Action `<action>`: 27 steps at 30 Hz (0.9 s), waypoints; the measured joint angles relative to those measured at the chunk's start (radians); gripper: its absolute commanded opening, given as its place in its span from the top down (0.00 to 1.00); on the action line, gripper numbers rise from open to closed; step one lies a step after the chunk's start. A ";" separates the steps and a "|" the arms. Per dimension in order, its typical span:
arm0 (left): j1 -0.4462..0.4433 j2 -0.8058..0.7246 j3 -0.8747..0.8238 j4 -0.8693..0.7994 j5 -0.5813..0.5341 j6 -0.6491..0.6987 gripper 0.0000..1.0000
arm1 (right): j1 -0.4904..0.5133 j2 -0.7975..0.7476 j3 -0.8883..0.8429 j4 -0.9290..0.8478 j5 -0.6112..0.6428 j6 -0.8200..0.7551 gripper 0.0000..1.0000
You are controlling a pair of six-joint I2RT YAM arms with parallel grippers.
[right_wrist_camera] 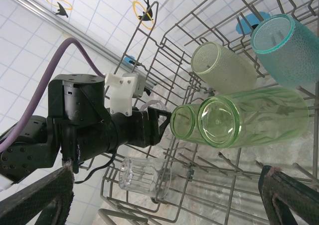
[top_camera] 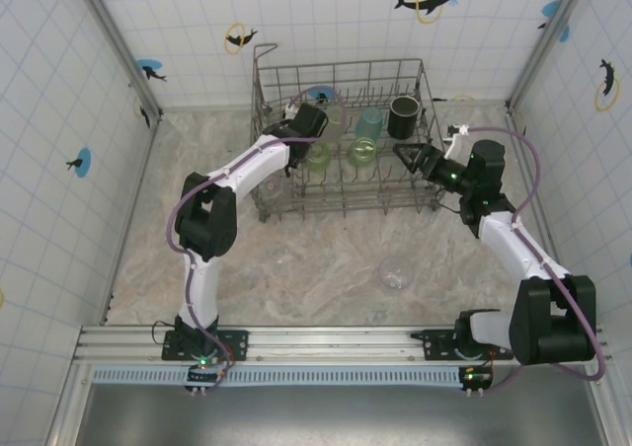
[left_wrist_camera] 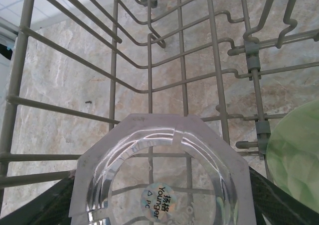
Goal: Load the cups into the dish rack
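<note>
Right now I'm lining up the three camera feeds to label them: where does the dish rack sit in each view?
Top external: dish rack at top centre, against the back wall.
Left wrist: its wires cross the upper frame, close up.
Right wrist: its wires take the right side, cups inside.
Shared landmark: the marbled table beneath it.
</note>
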 measured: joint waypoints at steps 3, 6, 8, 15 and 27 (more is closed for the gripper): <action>0.000 0.000 -0.003 0.007 -0.028 -0.009 0.14 | 0.000 0.000 0.000 0.000 0.001 0.003 0.02; 0.001 -0.001 -0.016 0.024 -0.046 -0.011 0.12 | 0.000 0.000 0.000 0.000 0.001 0.005 0.02; 0.001 -0.001 -0.025 0.030 -0.051 -0.011 0.10 | 0.000 0.000 0.000 0.000 0.002 0.006 0.02; 0.001 -0.016 -0.030 0.032 -0.044 -0.018 0.03 | 0.000 -0.003 0.000 -0.001 0.008 0.011 0.02; -0.002 -0.193 -0.024 0.057 0.103 -0.069 0.02 | 0.000 -0.038 0.002 -0.095 0.042 -0.028 0.02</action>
